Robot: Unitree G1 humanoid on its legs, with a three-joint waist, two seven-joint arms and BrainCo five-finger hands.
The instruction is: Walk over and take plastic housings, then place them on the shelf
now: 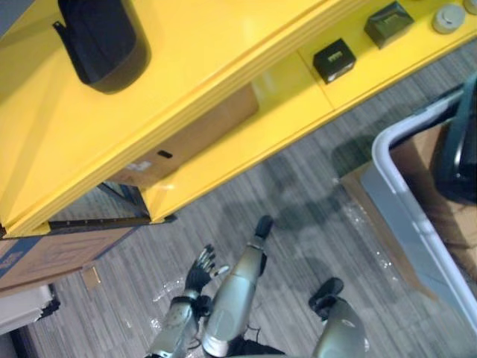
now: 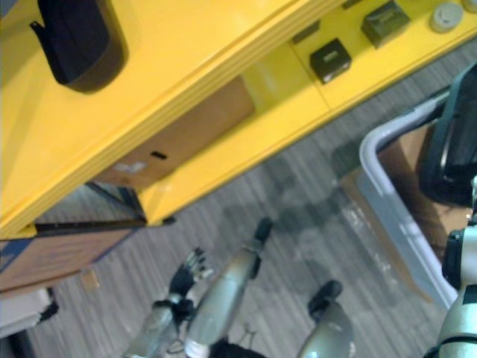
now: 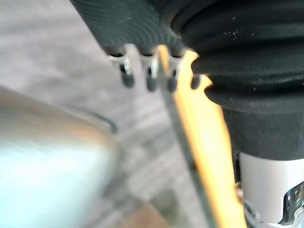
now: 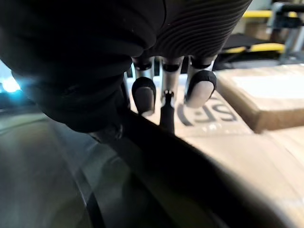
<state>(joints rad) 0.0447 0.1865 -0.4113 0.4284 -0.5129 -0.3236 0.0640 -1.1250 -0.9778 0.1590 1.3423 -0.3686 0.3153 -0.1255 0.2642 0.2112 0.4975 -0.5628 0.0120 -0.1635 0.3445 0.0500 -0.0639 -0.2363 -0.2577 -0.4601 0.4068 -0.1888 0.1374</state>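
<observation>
One housing (image 1: 100, 41) sits on top of the shelf (image 1: 223, 45). Likely second housing (image 4: 156, 161) under right hand (image 4: 190, 23) at bin (image 1: 395, 194), grip can't tell. Left hand (image 1: 200, 270) released over floor (image 1: 298, 224). Partway; more to place.

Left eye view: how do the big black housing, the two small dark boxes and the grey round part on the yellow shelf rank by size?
1. Black housing, clearly largest, though it lies on the upper level, nearer the camera.
2. Dark box and small black box: alike.
3. Grey round part.
</observation>
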